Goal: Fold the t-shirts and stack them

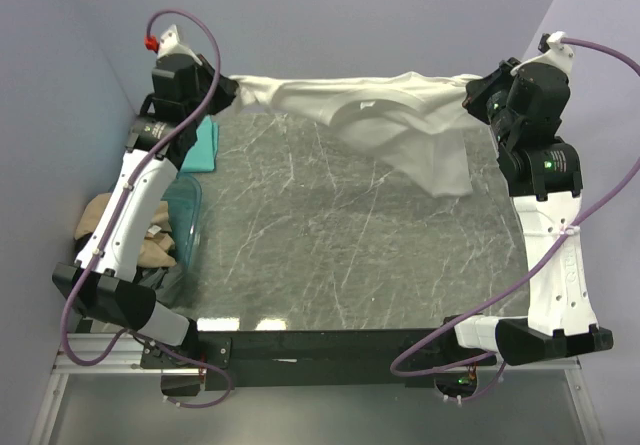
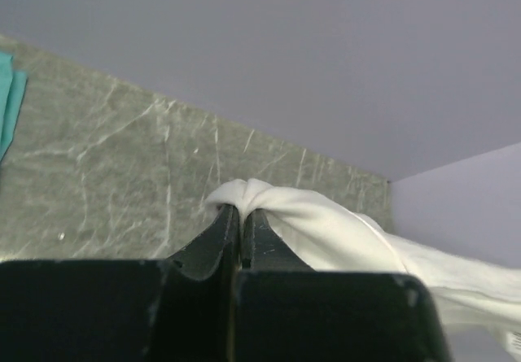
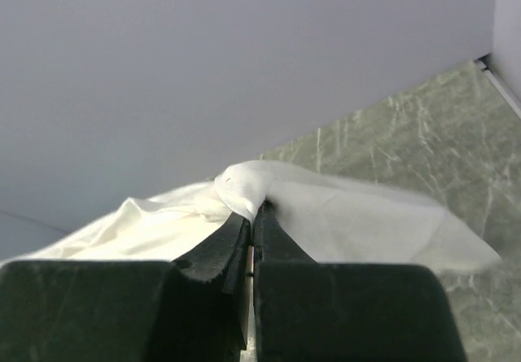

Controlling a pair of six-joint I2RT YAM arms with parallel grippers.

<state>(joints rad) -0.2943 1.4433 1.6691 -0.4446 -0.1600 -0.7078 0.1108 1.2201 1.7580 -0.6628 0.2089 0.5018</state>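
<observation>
A white t-shirt (image 1: 390, 125) hangs stretched in the air across the far side of the table, sagging toward the right. My left gripper (image 1: 232, 93) is shut on its left end; in the left wrist view the cloth (image 2: 326, 224) bunches over the gripper (image 2: 241, 212). My right gripper (image 1: 470, 95) is shut on the right end, where white cloth (image 3: 358, 215) wraps the gripper (image 3: 253, 211). A teal t-shirt (image 1: 205, 145) lies flat at the far left, its edge (image 2: 6, 102) showing in the left wrist view. A tan t-shirt (image 1: 150, 245) is bundled at the left, in the bin.
A clear blue-tinted plastic bin (image 1: 188, 215) lies at the table's left edge under my left arm. The grey marbled tabletop (image 1: 330, 255) spreads below the hanging shirt. Lilac walls close in the back and both sides.
</observation>
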